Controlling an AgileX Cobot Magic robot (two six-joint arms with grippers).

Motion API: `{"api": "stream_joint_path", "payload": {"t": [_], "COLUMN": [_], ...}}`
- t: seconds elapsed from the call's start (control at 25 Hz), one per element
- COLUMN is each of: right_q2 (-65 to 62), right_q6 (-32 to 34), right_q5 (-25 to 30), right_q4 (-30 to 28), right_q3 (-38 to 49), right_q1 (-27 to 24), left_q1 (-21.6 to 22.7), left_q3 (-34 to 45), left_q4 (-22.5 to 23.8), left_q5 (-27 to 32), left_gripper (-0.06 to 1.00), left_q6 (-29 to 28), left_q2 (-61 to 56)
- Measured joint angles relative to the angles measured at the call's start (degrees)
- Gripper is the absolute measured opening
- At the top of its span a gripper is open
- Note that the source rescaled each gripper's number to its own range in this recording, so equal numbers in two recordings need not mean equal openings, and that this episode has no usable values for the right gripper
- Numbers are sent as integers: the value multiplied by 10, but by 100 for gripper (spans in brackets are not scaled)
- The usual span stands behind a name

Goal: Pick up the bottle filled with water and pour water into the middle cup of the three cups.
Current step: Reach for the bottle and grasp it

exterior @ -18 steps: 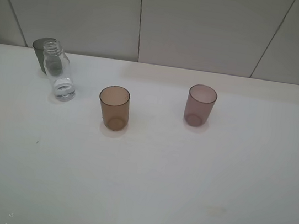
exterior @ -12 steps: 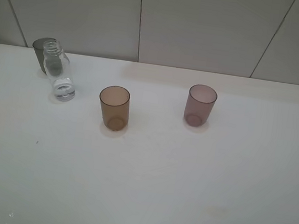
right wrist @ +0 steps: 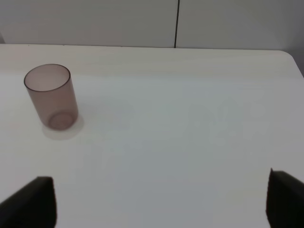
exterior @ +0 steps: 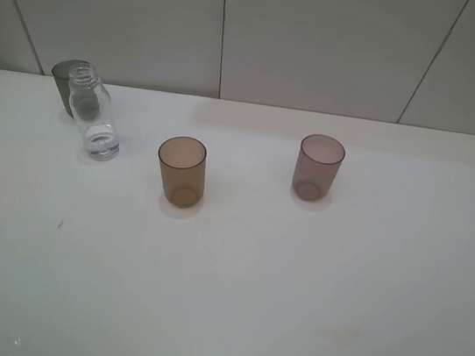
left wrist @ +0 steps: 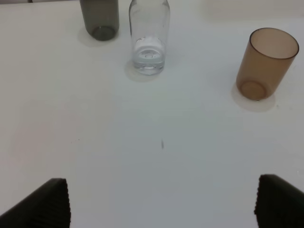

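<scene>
The clear bottle (exterior: 94, 114) (left wrist: 149, 35) stands upright at the table's back left with a little water in its bottom, just in front of the dark grey cup (exterior: 67, 83) (left wrist: 99, 18). The amber-brown middle cup (exterior: 181, 171) (left wrist: 266, 63) stands to its right, and the mauve-purple cup (exterior: 319, 167) (right wrist: 51, 96) further right. Neither gripper shows in the exterior high view. In the left wrist view my left gripper (left wrist: 161, 209) is open, well short of the bottle, with bare table between its fingertips (left wrist: 47, 204). My right gripper (right wrist: 159, 202) is open too, away from the mauve cup.
The white table (exterior: 293, 283) runs back to a panelled grey wall (exterior: 328, 40). Its rounded right corner (right wrist: 289, 54) shows in the right wrist view. A small dark speck (left wrist: 162, 144) lies on the table in front of the bottle.
</scene>
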Motion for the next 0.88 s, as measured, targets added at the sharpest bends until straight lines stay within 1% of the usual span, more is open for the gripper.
{"api": "stream_joint_path", "payload": {"t": [0.88], "right_q2": [0], "right_q6": [0], "right_q5": [0], "right_q4": [0], "right_q3": [0], "right_q1": [0], "left_q1": [-1], "left_q3": [-2], "left_q4": [1], "left_q5": [-3], "left_gripper": [100], "left_q6": [0], "left_q2": [0]}}
